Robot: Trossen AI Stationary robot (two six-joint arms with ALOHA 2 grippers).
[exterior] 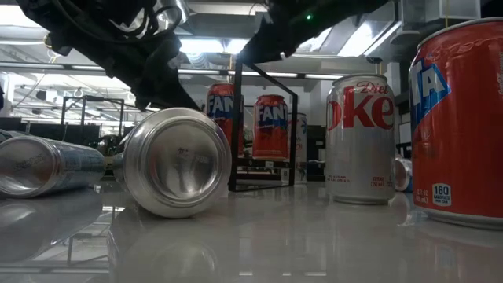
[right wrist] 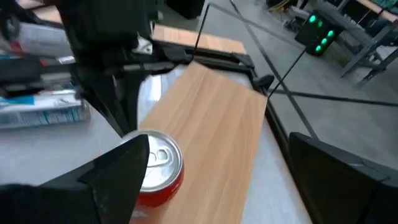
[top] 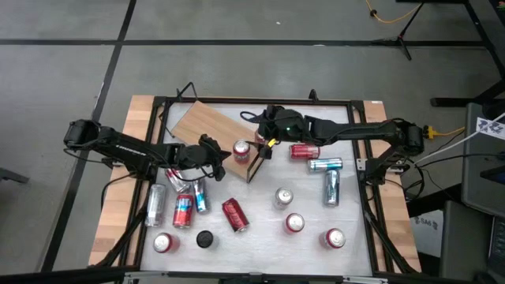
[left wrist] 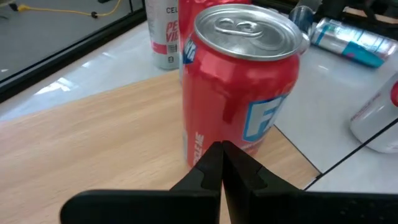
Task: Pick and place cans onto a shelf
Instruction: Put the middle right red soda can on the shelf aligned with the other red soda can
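The shelf [top: 207,126], a light-brown board with a black frame [top: 254,162] at its right end, lies at the table's far middle. A red can [top: 241,150] [left wrist: 239,87] stands upright on the board near that end. My left gripper [top: 220,155] [left wrist: 222,163] is shut, its tips at the can's left side, low down. My right gripper [top: 266,134] [right wrist: 217,144] is open and hovers above the can [right wrist: 160,169], which shows below and beside one finger [right wrist: 118,171]. Another red can [left wrist: 198,6] shows behind the first. My left gripper points its shut fingertips [left wrist: 214,163] at the lower side wall [left wrist: 214,134] of the upright red can, coming slanting down from the table's left over the board. Whether the tips touch the can, I cannot tell. The can stands on its base on the shelf.
Loose cans lie and stand on the white table: a cluster at the near left [top: 181,207], a lying red one [top: 235,214], upright ones [top: 294,223] [top: 334,237], lying ones at the right [top: 324,165] [top: 331,188]. A black disc [top: 205,238] sits near the front.
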